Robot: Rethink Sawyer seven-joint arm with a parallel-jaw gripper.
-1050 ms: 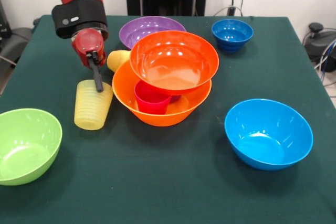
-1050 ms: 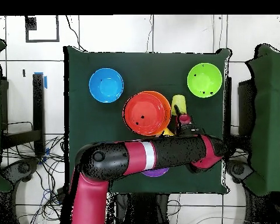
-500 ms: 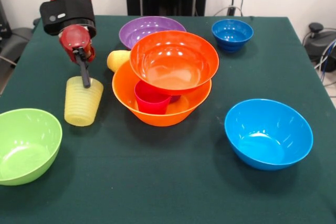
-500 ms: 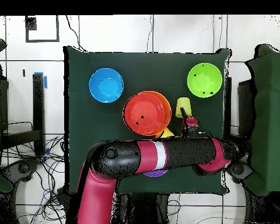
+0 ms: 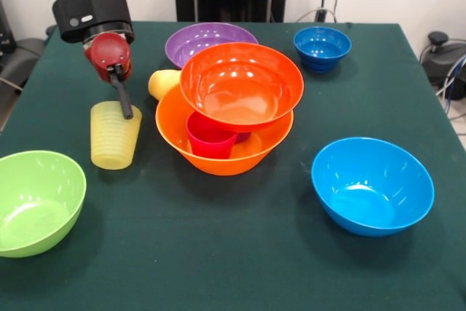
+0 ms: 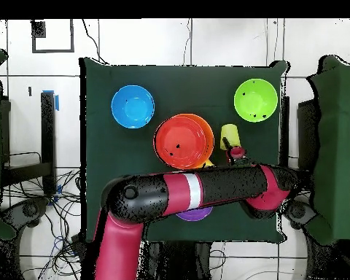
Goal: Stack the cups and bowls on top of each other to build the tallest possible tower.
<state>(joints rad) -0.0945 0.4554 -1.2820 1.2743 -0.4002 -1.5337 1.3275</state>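
Observation:
The tower is the big orange-yellow bowl (image 5: 173,130) with a red-pink cup (image 5: 210,137) inside and the red-orange bowl (image 5: 242,85) resting tilted on top. Left of it, the ribbed pale yellow cup (image 5: 115,137) (image 6: 230,135) is tilted over, its base toward the front camera. My gripper (image 5: 125,105) (image 6: 236,152) comes down onto the cup's top rim, shut on it; one dark finger shows. An orange-yellow cup (image 5: 163,82) lies on its side behind the tower. The purple bowl (image 5: 195,40), small dark blue bowl (image 5: 322,47), light blue bowl (image 5: 372,186) and lime green bowl (image 5: 36,202) sit apart.
The green table cloth (image 5: 218,253) stretches in front of the tower. In the overhead view my arm (image 6: 192,193) covers most of the purple bowl (image 6: 195,215); the light blue bowl (image 6: 133,106) and lime green bowl (image 6: 256,100) sit at the far side.
The gripper moved left, away from the tower, taking the pale yellow cup with it. The cup is still tilted over. The bowls stayed put.

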